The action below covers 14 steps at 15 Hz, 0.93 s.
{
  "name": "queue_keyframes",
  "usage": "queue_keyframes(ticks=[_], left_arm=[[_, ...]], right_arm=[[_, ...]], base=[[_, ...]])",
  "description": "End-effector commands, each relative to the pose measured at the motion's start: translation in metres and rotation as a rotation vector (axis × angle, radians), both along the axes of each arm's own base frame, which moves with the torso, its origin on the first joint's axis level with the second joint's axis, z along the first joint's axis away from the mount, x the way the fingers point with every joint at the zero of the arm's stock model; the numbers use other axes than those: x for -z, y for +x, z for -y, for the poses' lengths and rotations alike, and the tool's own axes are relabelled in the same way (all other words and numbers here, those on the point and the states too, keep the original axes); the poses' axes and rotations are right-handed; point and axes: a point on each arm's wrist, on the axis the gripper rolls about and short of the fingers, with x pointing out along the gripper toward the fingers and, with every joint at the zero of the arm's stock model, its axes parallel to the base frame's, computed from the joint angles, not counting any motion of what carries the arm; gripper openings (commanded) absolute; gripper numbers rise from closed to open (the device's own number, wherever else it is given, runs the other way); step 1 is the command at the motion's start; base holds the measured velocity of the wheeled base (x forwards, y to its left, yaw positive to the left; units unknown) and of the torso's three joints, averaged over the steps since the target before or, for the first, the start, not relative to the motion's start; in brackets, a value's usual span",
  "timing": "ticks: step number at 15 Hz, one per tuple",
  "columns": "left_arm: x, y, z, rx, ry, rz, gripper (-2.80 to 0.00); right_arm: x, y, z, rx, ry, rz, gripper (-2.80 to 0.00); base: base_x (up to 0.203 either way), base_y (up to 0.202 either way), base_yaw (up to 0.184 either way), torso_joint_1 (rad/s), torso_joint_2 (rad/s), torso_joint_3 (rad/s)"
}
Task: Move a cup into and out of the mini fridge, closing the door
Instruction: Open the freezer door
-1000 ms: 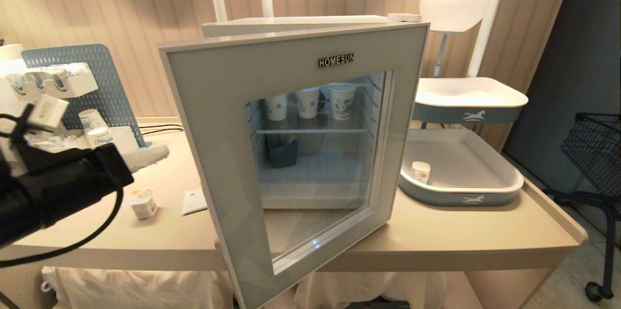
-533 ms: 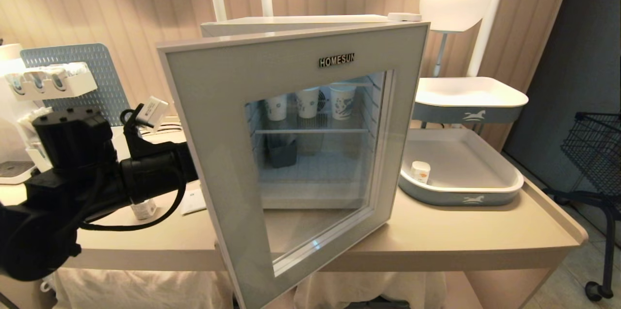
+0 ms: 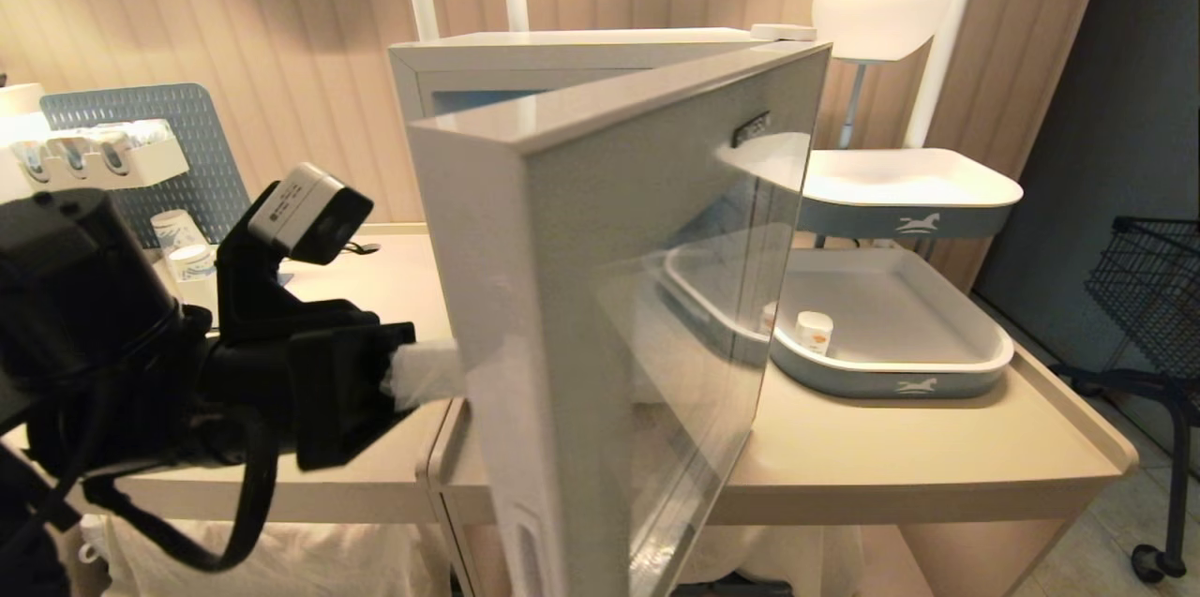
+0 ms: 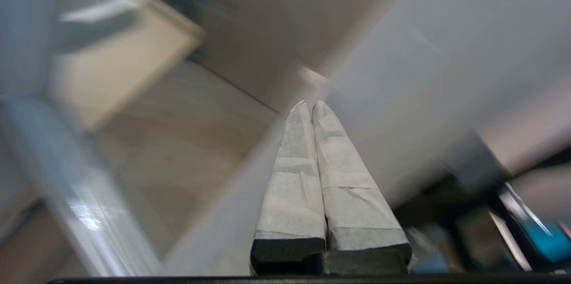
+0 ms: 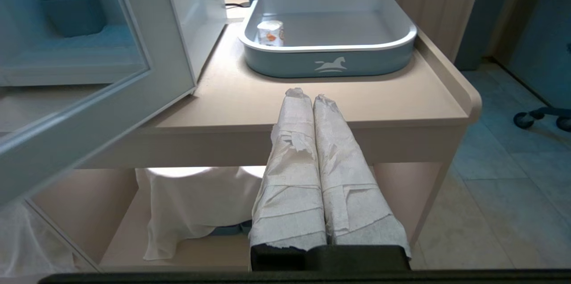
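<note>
White-taped fingers (image 4: 312, 177) of left gripper (image 3: 427, 374) pressed together, empty, tips against inner face of door (image 3: 600, 316), centre-left of frame. Door stands wide open from fridge (image 3: 562, 49). Cup not visible. Right gripper (image 5: 308, 96) closed, empty, low before table (image 5: 312, 101).

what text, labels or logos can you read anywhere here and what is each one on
No text reads cleanly.
Dark label plate at the top of the pale grey glass-windowed fridge door: seen edge-on, unreadable.
White horse logo, no words, on the lower grey-blue tray and on the upper grey-blue tray.
Small print on the white sticker on the black wrist camera: too small.
Blue prints on the white paper cups: too small.
</note>
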Motion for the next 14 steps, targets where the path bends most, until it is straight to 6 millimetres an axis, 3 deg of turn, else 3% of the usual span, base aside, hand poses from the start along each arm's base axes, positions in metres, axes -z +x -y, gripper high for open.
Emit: queue_keyframes(ticks=[1, 3, 5, 7, 9, 11, 12, 14], left_arm=[[-0.014, -0.029, 0.02, 0.161, -0.032, 0.042, -2.8], [-0.018, -0.034, 0.051, 0.286, -0.018, 0.018, -2.8], [-0.026, -0.025, 0.085, 0.359, 0.007, -0.002, -2.8], [-0.022, -0.019, 0.099, 0.343, 0.065, 0.002, -2.8], [-0.037, -0.002, 0.068, 0.128, 0.061, 0.023, -2.8], [-0.065, 0.008, 0.015, -0.179, 0.105, -0.032, -2.8], [-0.089, -0.003, -0.015, -0.359, 0.133, -0.062, -2.8], [-0.136, -0.057, -0.062, -0.644, 0.102, 0.028, -2.8]], right_arm=[[0.0, 0.0, 0.0, 0.0, 0.0, -0.001, -2.8], [0.0, 0.0, 0.0, 0.0, 0.001, -0.001, -2.8], [0.0, 0.0, 0.0, 0.0, 0.0, 0.0, -2.8], [0.0, 0.0, 0.0, -0.001, 0.0, 0.0, -2.8], [0.0, 0.0, 0.0, -0.001, 0.0, 0.0, -2.8], [0.0, 0.0, 0.0, -0.001, 0.0, -0.001, -2.8], [0.0, 0.0, 0.0, -0.001, 0.0, -0.001, -2.8], [0.0, 0.0, 0.0, -0.001, 0.0, 0.0, -2.8]], base=[[0.0, 0.0, 0.0, 0.0, 0.0, 0.0], [0.0, 0.0, 0.0, 0.0, 0.0, 0.0], [0.0, 0.0, 0.0, 0.0, 0.0, 0.0], [0.0, 0.0, 0.0, 0.0, 0.0, 0.0], [0.0, 0.0, 0.0, 0.0, 0.0, 0.0], [0.0, 0.0, 0.0, 0.0, 0.0, 0.0], [0.0, 0.0, 0.0, 0.0, 0.0, 0.0], [0.0, 0.0, 0.0, 0.0, 0.0, 0.0]])
